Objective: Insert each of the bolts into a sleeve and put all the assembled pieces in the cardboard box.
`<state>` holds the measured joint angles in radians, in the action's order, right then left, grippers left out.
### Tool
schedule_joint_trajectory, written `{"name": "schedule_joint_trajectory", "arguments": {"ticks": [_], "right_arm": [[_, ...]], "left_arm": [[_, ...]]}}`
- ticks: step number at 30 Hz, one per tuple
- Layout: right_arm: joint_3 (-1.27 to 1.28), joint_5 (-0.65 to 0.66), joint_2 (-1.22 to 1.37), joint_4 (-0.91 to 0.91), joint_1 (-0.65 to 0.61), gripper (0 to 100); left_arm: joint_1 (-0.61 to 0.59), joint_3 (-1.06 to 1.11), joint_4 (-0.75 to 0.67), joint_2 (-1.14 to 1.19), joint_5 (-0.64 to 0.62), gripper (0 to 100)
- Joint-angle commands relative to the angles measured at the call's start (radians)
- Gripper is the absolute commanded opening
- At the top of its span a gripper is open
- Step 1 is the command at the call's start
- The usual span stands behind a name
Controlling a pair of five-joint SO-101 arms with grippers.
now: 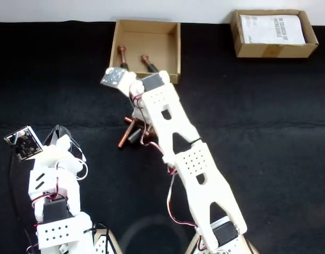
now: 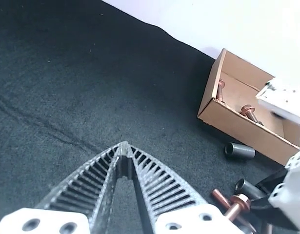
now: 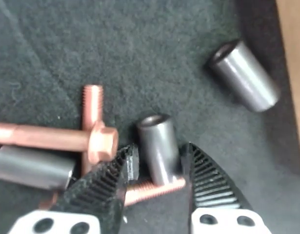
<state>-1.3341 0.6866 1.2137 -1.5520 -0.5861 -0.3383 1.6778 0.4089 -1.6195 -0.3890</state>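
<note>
Straddling a short dark grey metal sleeve [image 3: 160, 155] with the right gripper [image 3: 158, 147], jaws apart on either side of it, over the loose pile at the middle of the black cloth table [image 1: 257, 132]. Sharing that pile with two crossed copper-coloured hex-head bolts [image 3: 52, 138] just beside it, a second grey sleeve [image 3: 32, 165] against them and a third grey sleeve [image 3: 245, 75] lying apart, nearer the box wall. Holding the left gripper [image 2: 123, 145] at the near left, jaws pressed together on nothing. Storing two bolt-and-sleeve pieces [image 1: 122, 57] side by side in the open brown cardboard box [image 1: 151, 39] at the far side, left of centre
</note>
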Motion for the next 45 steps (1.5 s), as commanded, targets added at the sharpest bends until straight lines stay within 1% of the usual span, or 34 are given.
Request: {"name": "schedule_joint_trajectory", "arguments": {"ticks": [1, 5, 7, 8, 9, 10, 13, 16, 28, 31, 34, 36, 38, 42, 45], "right_arm": [[-0.002, 0.008, 0.018, 0.054, -0.015, 14.8], [-0.002, 0.006, 0.062, 0.110, -0.018, 13.4], [-0.002, 0.011, 0.074, 0.116, -0.025, 7.3], [-0.002, 0.011, 0.074, 0.116, -0.025, 2.4], [-0.002, 0.011, 0.073, 0.113, -0.027, 0.1], [-0.002, 0.011, 0.068, 0.111, -0.027, 1.5], [-0.004, 0.009, 0.035, 0.108, -0.021, 0.6], [-0.030, 0.006, -0.048, 0.065, -0.007, 0.8], [-0.355, 0.005, -0.349, -0.180, 0.013, 0.8], [-0.378, 0.005, -0.444, -0.214, 0.015, 0.8], [-0.367, -0.078, -0.576, -0.214, 0.050, 0.8], [-0.291, -0.104, -0.682, -0.216, 0.073, 0.8], [-0.143, -0.106, -0.826, -0.216, 0.102, 0.8], [0.268, -0.115, -1.164, -0.216, 0.140, 0.8], [0.550, -0.178, -1.392, -0.214, 0.177, 0.8]], "left_arm": [[-0.012, 0.025, 0.005, -0.016, 0.000, 1], [-0.012, 0.025, 0.006, -0.018, 0.000, 1], [-0.012, 0.025, 0.006, -0.018, 0.000, 1], [-0.012, 0.025, 0.006, -0.018, 0.000, 1], [-0.012, 0.025, 0.006, -0.018, 0.000, 1], [-0.012, 0.025, 0.006, -0.018, 0.000, 1], [-0.010, 0.025, 0.000, -0.012, 0.002, 1], [-0.010, 0.025, -0.003, -0.010, 0.002, 1], [-0.002, 0.025, 0.000, -0.007, 0.000, 1], [-0.004, 0.025, 0.035, -0.007, -0.002, 1], [0.001, 0.027, 0.110, -0.018, -0.003, 1], [0.018, 0.027, 0.141, -0.018, -0.003, 1], [0.033, 0.027, 0.183, -0.018, -0.003, 1], [0.045, 0.027, 0.242, -0.018, -0.003, 1], [0.045, 0.027, 0.264, -0.018, -0.003, 1]]}}
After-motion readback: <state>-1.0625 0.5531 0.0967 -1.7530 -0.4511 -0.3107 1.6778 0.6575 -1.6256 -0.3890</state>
